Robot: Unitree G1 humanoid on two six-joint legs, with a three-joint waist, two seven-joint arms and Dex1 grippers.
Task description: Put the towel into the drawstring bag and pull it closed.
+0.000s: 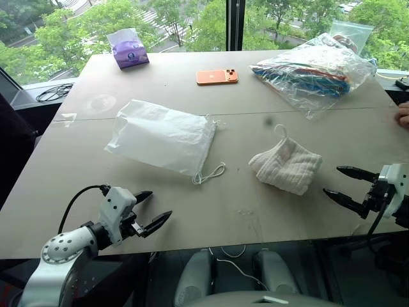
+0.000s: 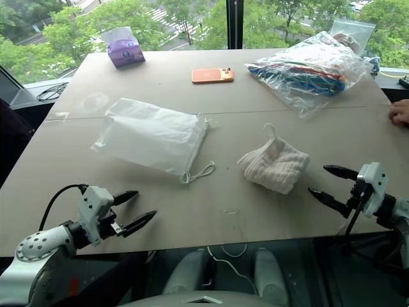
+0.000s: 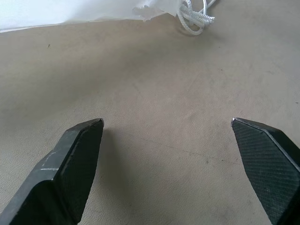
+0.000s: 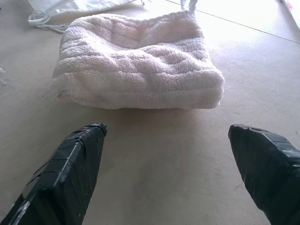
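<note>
Towel and drawstring bag are seen lying untouched on a beige table [image 1: 192,211], so the task is judged not yet begun. Nearest the viewer, the left gripper [image 1: 152,211] and the right gripper [image 1: 344,184] are held low over the table's near edge, each with its two black fingers spread wide apart and nothing between them. They appear to be poised this way for a first reach.

Just beyond the right gripper, the towel [image 1: 286,165] is found folded into a thick off-white pad, its thin loop turned toward the far side. It is apart from the fingers and lies squarely in their line, so it is probably the first thing to be picked up.

To its left, close beyond the left gripper, the drawstring bag [image 1: 163,136] is spread flat, its mouth and white cord [image 1: 211,173] turned toward the towel.

Farther off, an orange phone [image 1: 216,77], a purple tissue pack [image 1: 128,48] and a large clear plastic bag [image 1: 313,71] with colourful contents are set near the far edge. A person's hand [image 1: 403,116] rests at the right edge. Windows onto green trees are seen behind.
</note>
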